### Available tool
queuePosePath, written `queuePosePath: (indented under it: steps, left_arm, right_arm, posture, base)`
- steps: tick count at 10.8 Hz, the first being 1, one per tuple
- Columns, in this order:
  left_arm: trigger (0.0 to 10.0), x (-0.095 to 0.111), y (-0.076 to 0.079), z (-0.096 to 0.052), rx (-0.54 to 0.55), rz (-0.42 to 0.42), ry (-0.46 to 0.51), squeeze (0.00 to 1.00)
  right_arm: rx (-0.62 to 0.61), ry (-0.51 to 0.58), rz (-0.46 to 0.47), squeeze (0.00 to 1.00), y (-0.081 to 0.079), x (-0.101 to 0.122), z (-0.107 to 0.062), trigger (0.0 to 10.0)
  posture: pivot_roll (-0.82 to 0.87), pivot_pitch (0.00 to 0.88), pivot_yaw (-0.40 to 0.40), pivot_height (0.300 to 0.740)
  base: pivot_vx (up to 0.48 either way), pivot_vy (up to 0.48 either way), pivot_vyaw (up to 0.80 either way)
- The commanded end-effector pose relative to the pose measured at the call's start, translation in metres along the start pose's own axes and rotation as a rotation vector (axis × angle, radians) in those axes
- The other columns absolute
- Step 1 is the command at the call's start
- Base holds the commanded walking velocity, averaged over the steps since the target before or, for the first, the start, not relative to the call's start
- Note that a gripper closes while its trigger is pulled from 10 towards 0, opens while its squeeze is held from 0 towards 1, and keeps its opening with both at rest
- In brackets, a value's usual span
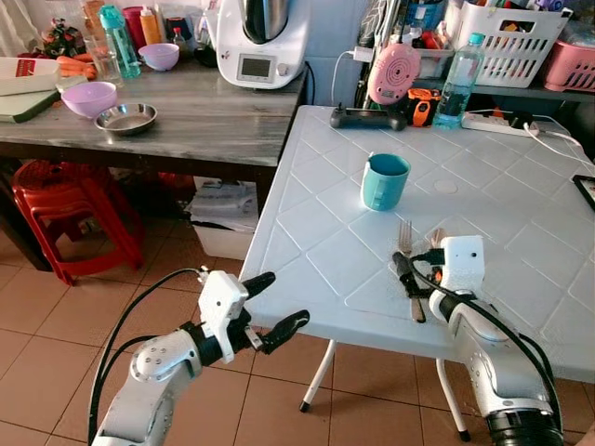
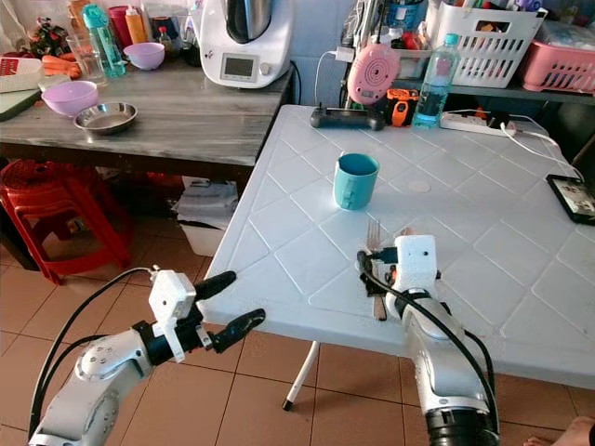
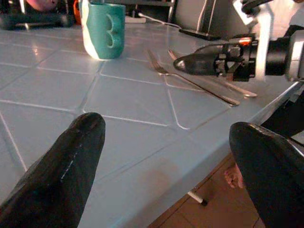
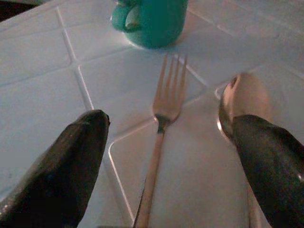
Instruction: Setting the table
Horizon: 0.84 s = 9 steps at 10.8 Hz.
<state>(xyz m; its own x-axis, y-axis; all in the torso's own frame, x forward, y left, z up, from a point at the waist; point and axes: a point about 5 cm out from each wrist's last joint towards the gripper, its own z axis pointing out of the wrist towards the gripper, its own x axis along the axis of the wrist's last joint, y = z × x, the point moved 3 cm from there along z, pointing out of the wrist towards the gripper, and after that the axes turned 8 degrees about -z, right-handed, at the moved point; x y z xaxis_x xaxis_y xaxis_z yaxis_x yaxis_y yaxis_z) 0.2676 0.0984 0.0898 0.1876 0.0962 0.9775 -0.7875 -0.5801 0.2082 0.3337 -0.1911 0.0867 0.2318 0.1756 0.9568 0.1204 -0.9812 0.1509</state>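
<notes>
Right end effector [image 4: 166, 161] hangs open over the fork [image 4: 159, 137] and spoon [image 4: 242, 102] at lower centre of the tabletop [image 1: 307, 232], left end effector [image 1: 274, 307] open beside its edge.

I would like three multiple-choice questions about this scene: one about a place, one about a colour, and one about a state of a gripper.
1. Where does the fork lie?
A. on the white table, near its front edge
B. on the wooden counter
C. on the floor

2. What colour is the mug?
A. red
B. teal
C. yellow

3. How is the right gripper?
A. shut on the mug
B. shut on the fork
C. open over the cutlery

Answers:
1. A: the fork rests on the white table beside a spoon.
2. B: the mug looks teal.
3. C: its fingers stand apart, fork between them.
</notes>
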Motion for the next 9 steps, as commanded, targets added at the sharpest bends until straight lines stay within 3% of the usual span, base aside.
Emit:
queuePosePath:
  steps: [1, 6, 7, 8, 9]
  left_arm:
    - [10.0, 0.005, 0.002, 0.001, -0.019, 0.023, -0.002, 0.00]
    - [10.0, 0.005, 0.004, 0.001, -0.033, 0.031, -0.006, 0.00]
    - [10.0, 0.005, 0.004, 0.000, -0.031, 0.029, -0.006, 0.00]
    - [10.0, 0.005, 0.004, 0.000, -0.030, 0.025, -0.006, 0.00]
    - [10.0, 0.005, 0.004, 0.000, -0.031, 0.025, -0.007, 0.00]
  right_arm:
    - [0.005, -0.018, 0.015, 0.00, 0.000, -0.001, 0.003, 10.0]
    - [0.063, -0.032, 0.048, 0.00, -0.016, 0.000, 0.016, 10.0]
    - [0.053, -0.048, 0.057, 0.00, -0.016, -0.003, 0.016, 2.4]
    - [0.035, -0.075, 0.060, 0.00, -0.013, -0.008, 0.017, 0.0]
    - [0.024, -0.094, 0.070, 0.00, -0.010, -0.011, 0.017, 0.0]
  posture:
    - [0.00, 0.013, -0.012, 0.740]
    - [0.01, 0.015, -0.003, 0.740]
    - [0.01, 0.015, -0.003, 0.740]
    - [0.02, 0.017, -0.004, 0.740]
    - [0.02, 0.017, -0.004, 0.740]
  base:
    - [0.000, 0.000, 0.00]
    - [0.000, 0.000, 0.00]
    - [0.000, 0.000, 0.00]
    - [0.000, 0.000, 0.00]
    - [0.000, 0.000, 0.00]
